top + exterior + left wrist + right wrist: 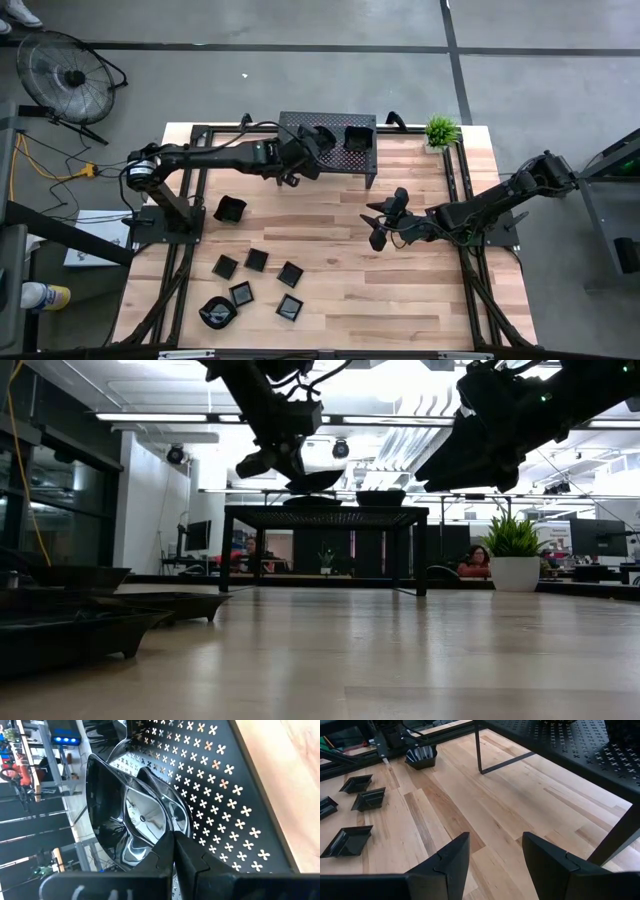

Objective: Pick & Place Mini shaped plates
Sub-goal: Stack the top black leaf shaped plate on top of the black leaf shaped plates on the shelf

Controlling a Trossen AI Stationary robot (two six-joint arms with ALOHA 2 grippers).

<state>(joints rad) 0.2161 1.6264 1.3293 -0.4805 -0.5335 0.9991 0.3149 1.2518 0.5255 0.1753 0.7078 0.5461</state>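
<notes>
Black plates [256,259] lay waiting on the table from above; two plates [357,137] sat on the rack [369,163]. Above the rack, perhaps hovering, the left gripper [174,851] pinched a plate [131,815]. Right gripper [495,857] spread, empty.

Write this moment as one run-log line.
left tool: shut on plate, above rack | right tool: open, empty, over table
</notes>
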